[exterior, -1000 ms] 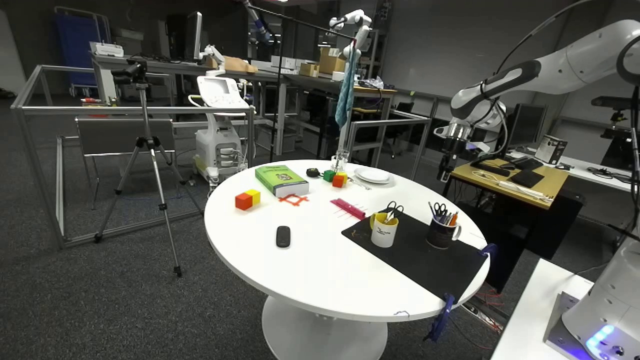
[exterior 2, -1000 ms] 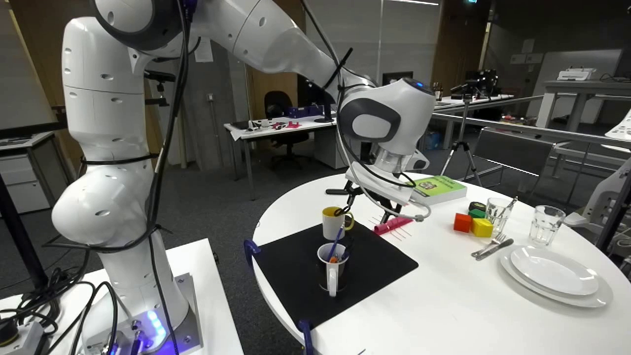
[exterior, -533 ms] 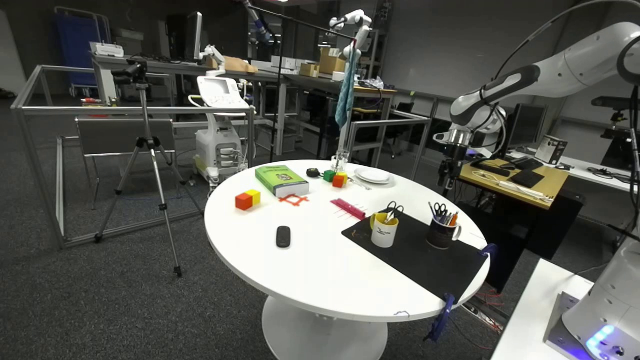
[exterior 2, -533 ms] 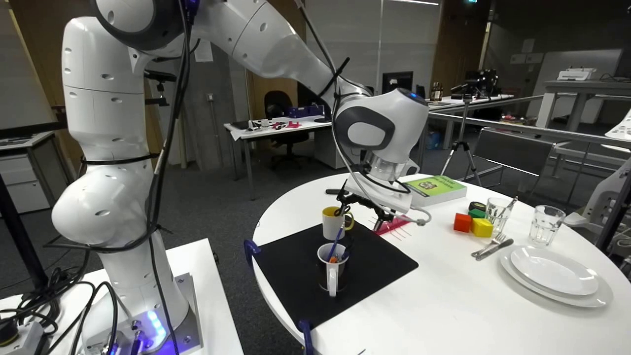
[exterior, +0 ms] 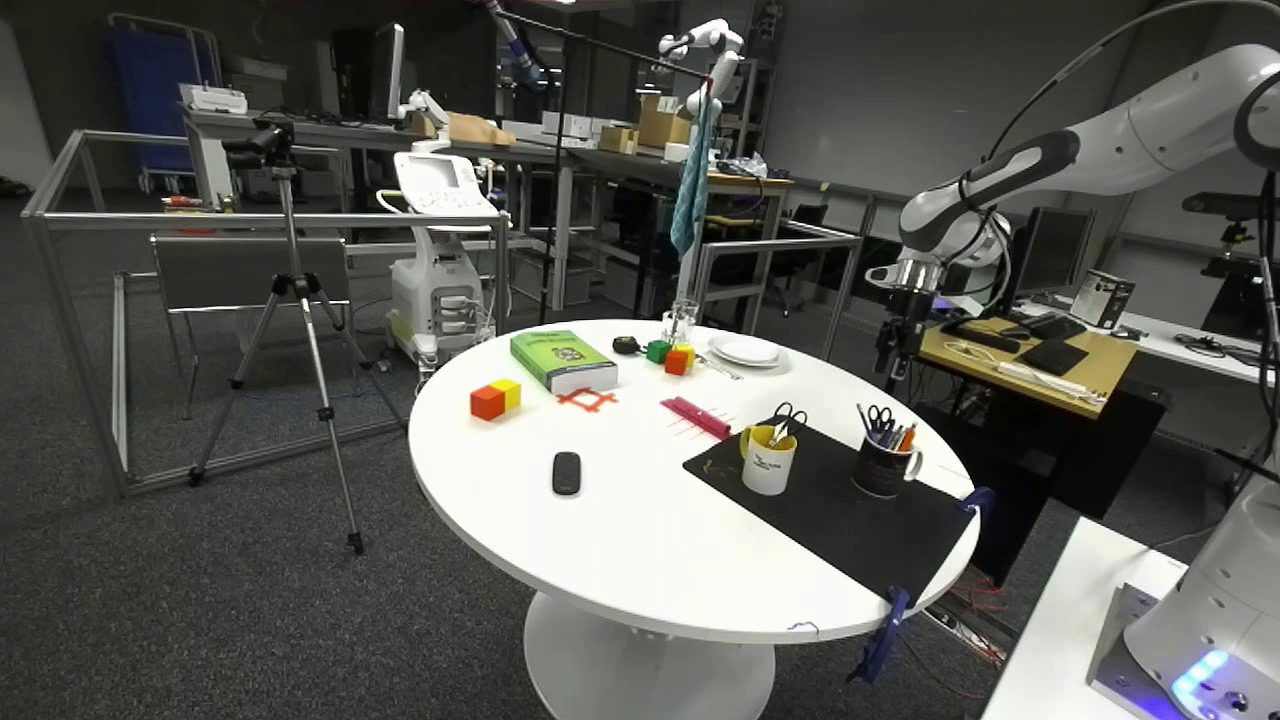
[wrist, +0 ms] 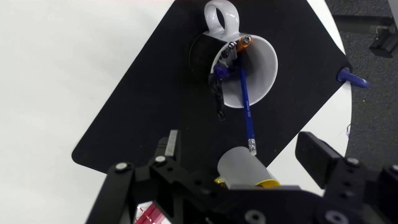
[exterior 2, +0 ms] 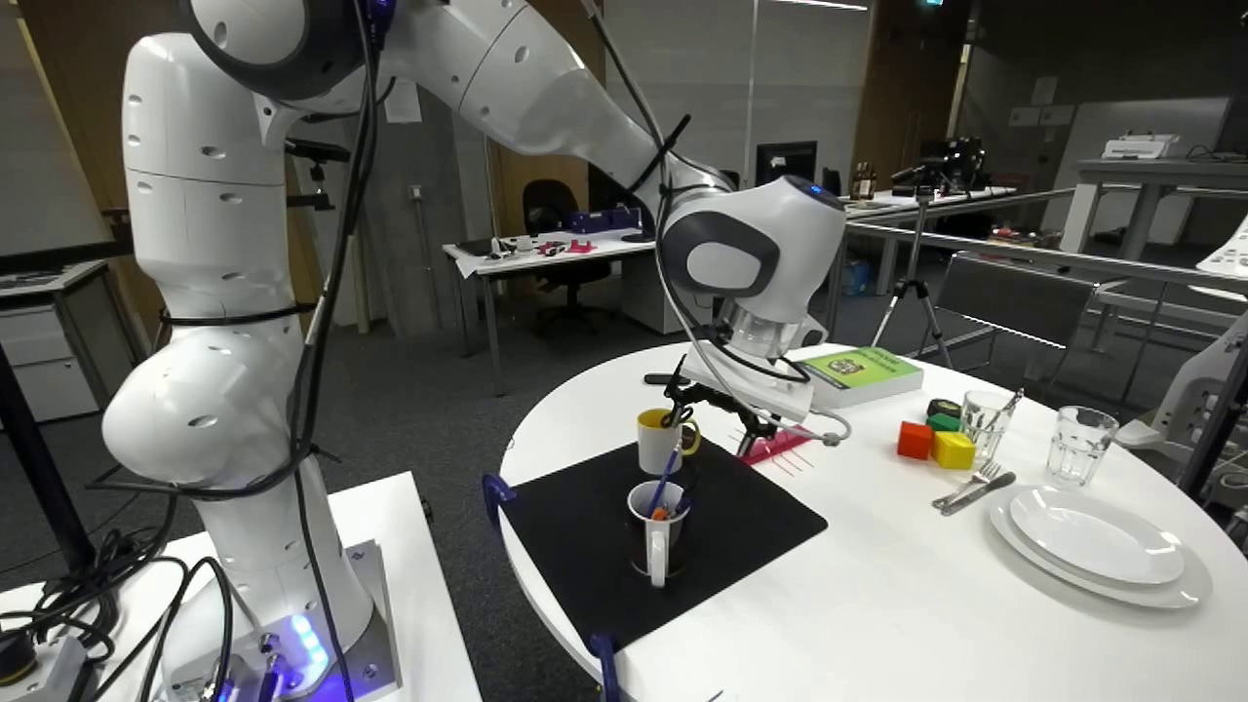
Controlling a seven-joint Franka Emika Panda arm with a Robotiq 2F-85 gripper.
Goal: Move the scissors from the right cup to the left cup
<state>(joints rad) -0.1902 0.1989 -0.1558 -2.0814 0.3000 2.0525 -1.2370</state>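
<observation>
The fingers (wrist: pixel 314 157) of the gripper (wrist: pixel 241 144) stood wide apart, pointing down above the table (exterior: pixel 600 520), the arm (exterior 2: pixel 526 78) outstretched and bent down at its wrist (exterior 2: pixel 770 253), while one pair of scissors (exterior: pixel 880 421) stood in the dark cup (exterior: pixel 880 470) and another pair (exterior: pixel 778 433) in the pale cup (exterior: pixel 767 472).

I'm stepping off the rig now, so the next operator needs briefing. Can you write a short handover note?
Pincer: open, raised, holding nothing.
Things: dark cup and pale cup stand upright on the black mat. The dark cup holds scissors, a blue pencil and more; the pale cup holds another pair.
Done: dark cup's scissors not yet moved; how the pale cup's pair got there isn't shown.
Left: probably grasp the dark cup's scissors, lift, lower into the pale cup.
</observation>
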